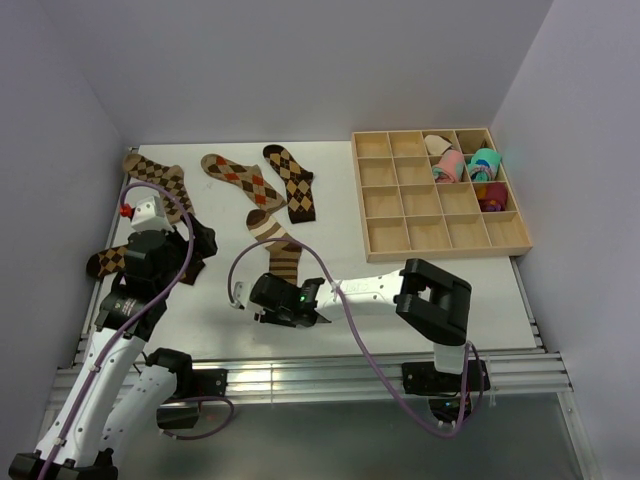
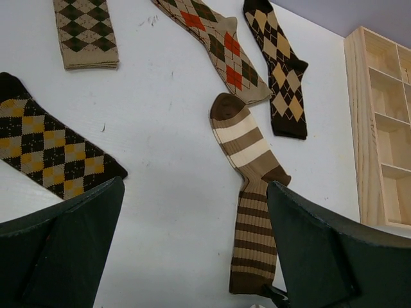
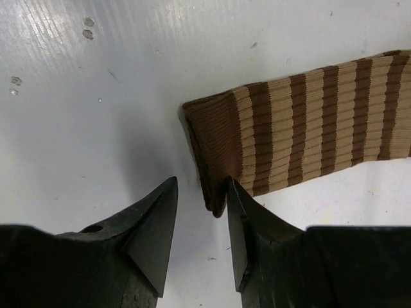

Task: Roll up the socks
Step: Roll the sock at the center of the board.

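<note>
Striped sock (image 1: 275,245) lies flat and unrolled near the middle of the table (image 1: 560,290). In the top view its long axis runs roughly 12-to-6, toe end far, cuff (image 3: 215,138) near.

Right gripper (image 3: 202,186) sits at the sock's 6 o'clock end. In the wrist view the leg runs off toward 2–3 o'clock. Jaws part-open, cuff corner between the tips; right finger at the fabric, left finger clear with bare table showing. Not clamped.

Left gripper (image 2: 196,192) is at about 9 o'clock of the sock, jaws spread wide, holding nothing. Right arm is the nearer.

Appearance: solid brown ribbed cuff, narrow tan-and-brown stripes up the leg, broad cream bands on the foot, brown toe, slight bend at the heel.

Judgement: closing on the cuff corner starts the roll toward 12 o'clock.
</note>
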Controlling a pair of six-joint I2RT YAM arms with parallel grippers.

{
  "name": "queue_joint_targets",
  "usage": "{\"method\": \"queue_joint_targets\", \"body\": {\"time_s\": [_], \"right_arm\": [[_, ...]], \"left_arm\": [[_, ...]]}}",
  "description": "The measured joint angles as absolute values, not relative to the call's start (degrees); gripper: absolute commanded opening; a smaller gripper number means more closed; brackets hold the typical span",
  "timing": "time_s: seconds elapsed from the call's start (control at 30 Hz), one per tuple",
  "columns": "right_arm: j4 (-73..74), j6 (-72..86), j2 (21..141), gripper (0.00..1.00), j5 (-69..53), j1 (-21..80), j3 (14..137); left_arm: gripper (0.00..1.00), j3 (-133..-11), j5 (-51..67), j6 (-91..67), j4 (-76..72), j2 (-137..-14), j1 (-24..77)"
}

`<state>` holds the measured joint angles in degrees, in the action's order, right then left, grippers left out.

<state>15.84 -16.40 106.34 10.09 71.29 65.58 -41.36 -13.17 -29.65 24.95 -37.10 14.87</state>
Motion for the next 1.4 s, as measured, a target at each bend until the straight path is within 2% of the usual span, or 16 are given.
{"method": "queue_joint_targets", "body": {"time_s": [0.5, 0.6, 0.63, 0.93, 1.13, 1.4], "right_arm": [[15.4, -16.6, 107.8, 0.4, 12.7, 71.7, 65.9], [15.1, -16.9, 108.3, 0.33, 13.1, 71.8, 66.3], [15.1, -16.9, 108.6, 0.26, 13.3, 71.8, 66.4], [15.5, -17.0, 109.3, 0.0, 13.4, 71.7, 67.3], [18.8, -16.0, 109.9, 0.0, 7.4, 69.8, 70.5], [24.3, -13.6, 112.0, 0.0, -4.9, 62.3, 77.8]], "left_arm": [[0.99, -41.4, -13.1, -29.6, 24.9, -37.1, 14.5], [1.0, -41.4, -13.1, -29.6, 24.9, -37.1, 14.4], [0.99, -41.4, -13.1, -29.6, 24.9, -37.1, 14.4], [1.0, -41.4, -12.7, -29.6, 24.9, -37.1, 14.4], [1.0, -41.4, -11.5, -29.7, 24.9, -37.9, 14.4], [1.0, -41.4, -11.4, -32.4, 25.2, -38.2, 14.4]]}}
